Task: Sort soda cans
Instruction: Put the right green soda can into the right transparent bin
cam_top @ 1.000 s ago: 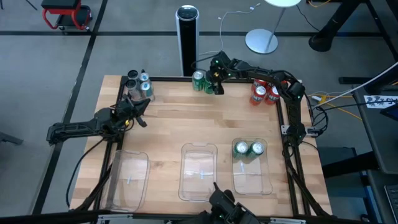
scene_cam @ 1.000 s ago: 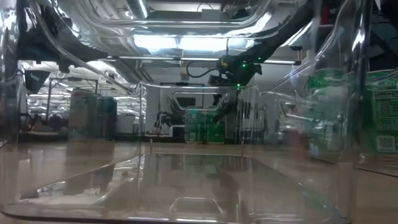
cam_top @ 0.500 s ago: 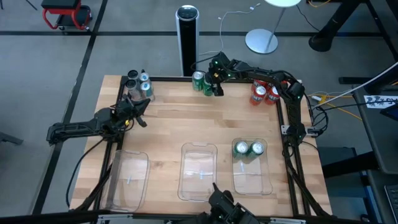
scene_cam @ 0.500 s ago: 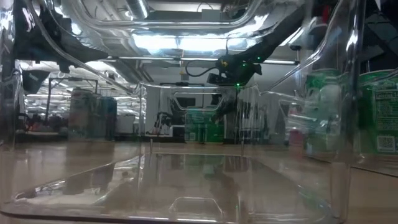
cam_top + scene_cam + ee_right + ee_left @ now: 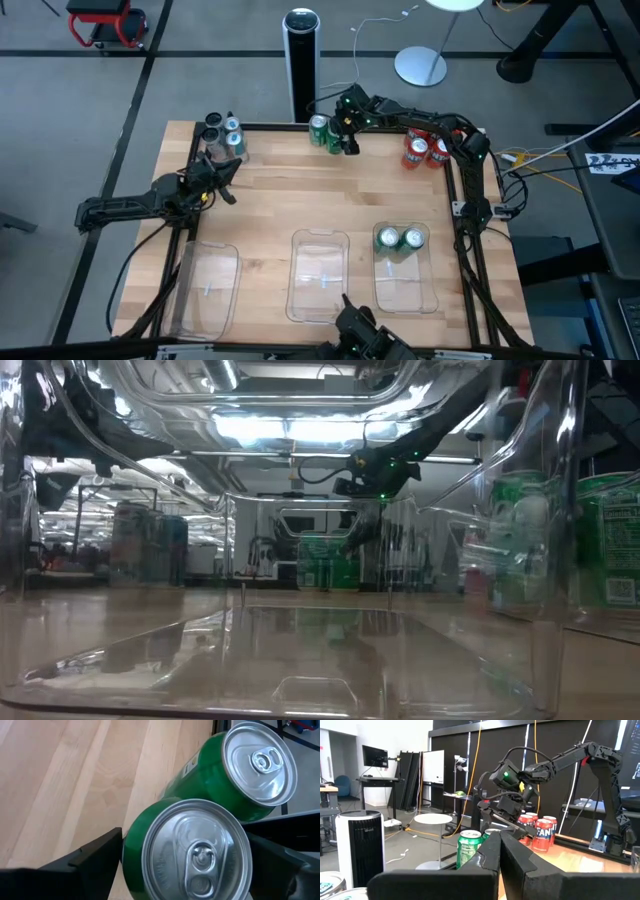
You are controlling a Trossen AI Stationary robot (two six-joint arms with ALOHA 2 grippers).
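At the desk's (image 5: 270, 200) far edge, the right gripper (image 5: 344, 127) hovers over the nearer green can (image 5: 192, 852), jaws widening to straddle it without gripping yet. The left gripper (image 5: 222, 180) waits closed, mid-left.

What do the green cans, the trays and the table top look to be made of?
Green cans: likely aluminium, with brushed silver lids, pull tabs and glossy green painted sides. Trays: clear, glossy plastic; the wood shows through and the walls catch reflections. Table top: light wood in glued strips, with visible grain and a smooth matte finish.
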